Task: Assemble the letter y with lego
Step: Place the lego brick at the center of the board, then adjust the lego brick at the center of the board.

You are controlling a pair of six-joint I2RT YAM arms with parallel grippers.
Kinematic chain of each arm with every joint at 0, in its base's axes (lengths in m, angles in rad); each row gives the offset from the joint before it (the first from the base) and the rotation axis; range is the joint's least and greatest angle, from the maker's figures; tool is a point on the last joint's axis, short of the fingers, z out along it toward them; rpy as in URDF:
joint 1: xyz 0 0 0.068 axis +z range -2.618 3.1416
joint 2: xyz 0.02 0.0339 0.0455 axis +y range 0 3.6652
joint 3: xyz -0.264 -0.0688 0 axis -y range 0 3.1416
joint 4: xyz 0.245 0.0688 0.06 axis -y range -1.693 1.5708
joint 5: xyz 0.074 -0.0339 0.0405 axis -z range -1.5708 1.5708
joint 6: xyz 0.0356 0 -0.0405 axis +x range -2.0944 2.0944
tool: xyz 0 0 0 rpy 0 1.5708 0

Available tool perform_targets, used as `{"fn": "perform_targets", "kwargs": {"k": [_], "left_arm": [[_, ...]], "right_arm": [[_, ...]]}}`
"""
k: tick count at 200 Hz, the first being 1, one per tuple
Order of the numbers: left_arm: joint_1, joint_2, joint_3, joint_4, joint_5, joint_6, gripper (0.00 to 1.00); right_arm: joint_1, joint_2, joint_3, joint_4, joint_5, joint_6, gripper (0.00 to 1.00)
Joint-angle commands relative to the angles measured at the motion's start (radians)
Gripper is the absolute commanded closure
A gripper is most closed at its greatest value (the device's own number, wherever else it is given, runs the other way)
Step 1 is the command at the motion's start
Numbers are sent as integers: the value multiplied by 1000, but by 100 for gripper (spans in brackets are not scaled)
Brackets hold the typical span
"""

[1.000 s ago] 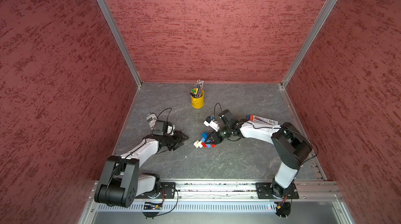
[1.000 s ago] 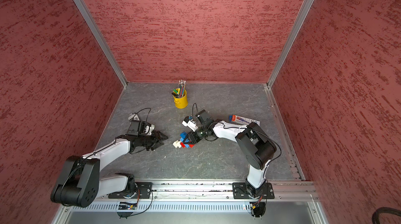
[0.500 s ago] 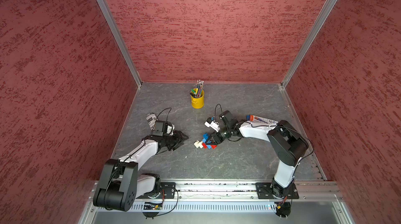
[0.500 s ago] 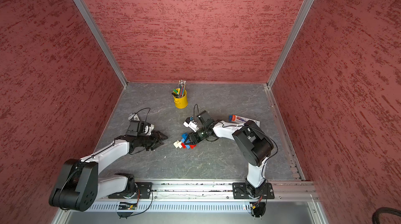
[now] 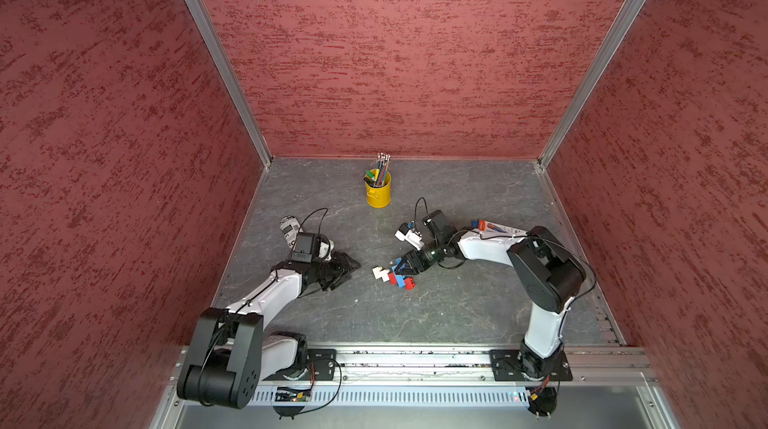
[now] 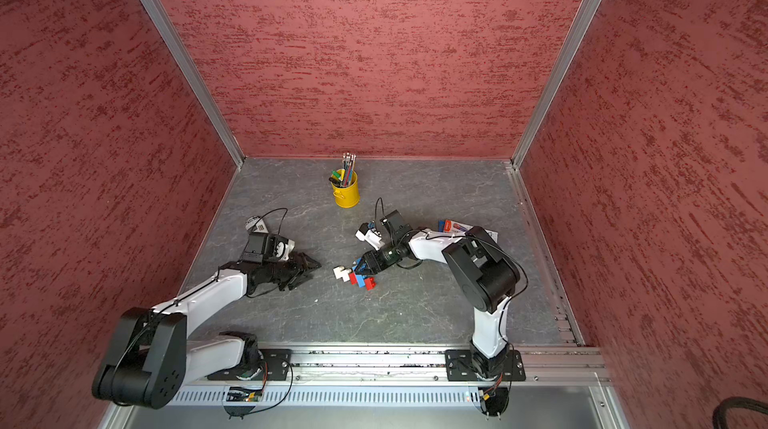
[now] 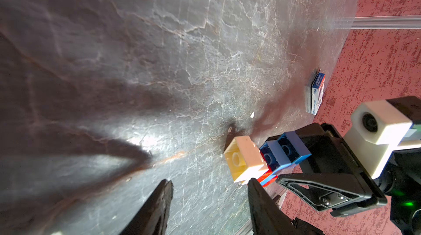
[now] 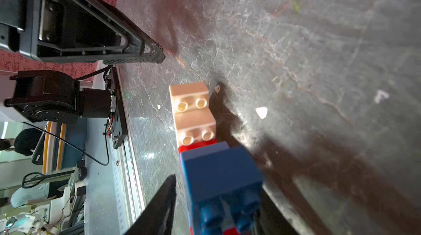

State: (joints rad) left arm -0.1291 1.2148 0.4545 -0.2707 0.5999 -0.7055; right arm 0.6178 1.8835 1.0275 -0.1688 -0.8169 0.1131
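The lego is joined into the letter y (image 5: 394, 277) (image 6: 355, 277), which lies flat on the grey table between both arms. Its stepped white tail (image 8: 193, 110) points toward my left gripper. Its blue brick (image 8: 218, 172) sits between the jaws of my right gripper (image 5: 397, 269) (image 8: 218, 183). Those jaws are open, with a gap beside the brick on one side. My left gripper (image 5: 354, 267) (image 7: 209, 181) is open and empty, a short way from the white tail (image 7: 245, 158).
A yellow pencil cup (image 5: 378, 194) stands behind the bricks. A flat printed box (image 5: 494, 226) lies under the right arm. A labelled roll (image 5: 289, 228) lies behind the left wrist. Red walls close three sides; a metal rail (image 5: 415, 358) runs along the front.
My right gripper's jaws have parted from shut to open around the blue brick. The joined bricks rest on the table. The left arm has hardly moved.
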Motion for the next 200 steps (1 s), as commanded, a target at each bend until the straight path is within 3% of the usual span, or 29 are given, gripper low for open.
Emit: {"fn": "perform_targets", "kwargs": {"k": [1, 50, 115, 158, 200], "left_arm": [[6, -11, -14, -1, -9, 11, 44], [4, -2, -14, 8, -9, 11, 44], [-4, 26, 15, -19, -9, 46, 44], [-10, 68, 52, -28, 2, 73, 44], [-15, 123, 76, -17, 17, 91, 44]], "right_arm": [[-13, 32, 46, 10, 16, -10, 46], [-21, 59, 87, 32, 80, 20, 41], [-41, -91, -7, 103, 288, 132, 38], [-39, -274, -199, 143, 357, 233, 42], [14, -340, -337, 165, 380, 332, 56]]}}
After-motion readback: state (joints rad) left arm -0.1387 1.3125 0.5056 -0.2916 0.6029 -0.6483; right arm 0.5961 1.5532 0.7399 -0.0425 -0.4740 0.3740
